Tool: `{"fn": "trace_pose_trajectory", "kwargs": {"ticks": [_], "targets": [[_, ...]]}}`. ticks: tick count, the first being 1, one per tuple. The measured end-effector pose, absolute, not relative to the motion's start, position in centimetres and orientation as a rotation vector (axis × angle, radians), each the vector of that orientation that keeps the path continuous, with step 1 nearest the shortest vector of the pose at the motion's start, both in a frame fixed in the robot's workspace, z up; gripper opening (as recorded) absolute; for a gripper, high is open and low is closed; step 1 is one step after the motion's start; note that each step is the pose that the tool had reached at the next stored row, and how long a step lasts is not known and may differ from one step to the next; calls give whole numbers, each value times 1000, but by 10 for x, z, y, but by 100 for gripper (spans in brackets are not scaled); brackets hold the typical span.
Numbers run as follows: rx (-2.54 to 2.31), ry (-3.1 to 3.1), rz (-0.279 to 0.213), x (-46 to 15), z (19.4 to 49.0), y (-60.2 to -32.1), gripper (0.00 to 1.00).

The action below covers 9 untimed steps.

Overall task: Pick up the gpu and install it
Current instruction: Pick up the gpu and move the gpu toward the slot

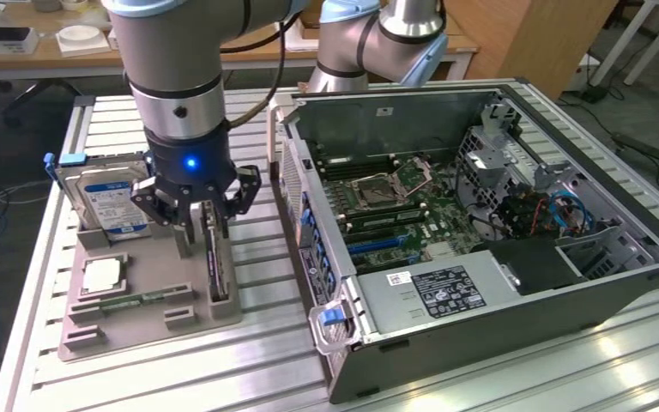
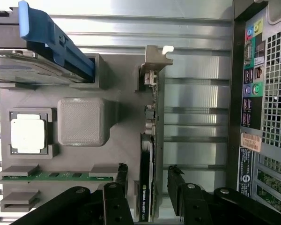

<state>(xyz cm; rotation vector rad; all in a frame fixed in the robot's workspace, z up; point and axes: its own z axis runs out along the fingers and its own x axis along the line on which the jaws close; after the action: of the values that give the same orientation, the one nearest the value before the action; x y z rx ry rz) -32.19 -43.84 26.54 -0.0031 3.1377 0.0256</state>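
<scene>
Here, closest to my wrist camera, the gripper [image 2: 148, 168] is spread wide. One black finger [image 2: 122, 180] sits on each side of the gpu [image 2: 149, 140], with a gap showing on both sides, so nothing is pinched. The gpu stands on its long edge in a slot of the tray [image 2: 126, 93], a thin dark card seen edge-on. Its long axis runs along the tray side nearest the computer case [image 1: 513, 318]. The pale metal bracket [image 2: 155, 58] is at the hard drive end, and the fingers straddle the opposite stretch, level with the memory stick [image 2: 56, 176]. The tray is matte grey plastic with a ribbed printed texture. It also seats a square silvery processor [image 2: 28, 132] and the narrow green memory stick. Beyond them is the boxy hard drive [image 1: 106, 197] with its blue label. At the exterior view's right the case lies open on the slatted metal table [image 1: 250, 369], its green motherboard [image 1: 410, 215] exposed.
</scene>
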Motion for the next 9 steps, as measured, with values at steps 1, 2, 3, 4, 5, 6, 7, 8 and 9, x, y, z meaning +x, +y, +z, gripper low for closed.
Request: {"fn": "trace_pose_trajectory", "kwargs": {"ticks": [1, 2, 3, 4, 5, 6, 7, 8, 9], "targets": [[-3, 3138, 26, -322, 264, -439, 47], [-3, 3138, 26, -322, 263, -439, 47], [-3, 3138, 26, -322, 263, -439, 47], [-3, 3138, 25, -322, 261, -441, 47], [-3, 3138, 26, -322, 260, -442, 47], [-3, 3138, 26, -322, 259, -443, 47], [-3, 3138, 26, -322, 258, -443, 47], [-3, 3138, 26, -322, 256, -444, 47], [-3, 3138, 26, -322, 255, -444, 47]]}}
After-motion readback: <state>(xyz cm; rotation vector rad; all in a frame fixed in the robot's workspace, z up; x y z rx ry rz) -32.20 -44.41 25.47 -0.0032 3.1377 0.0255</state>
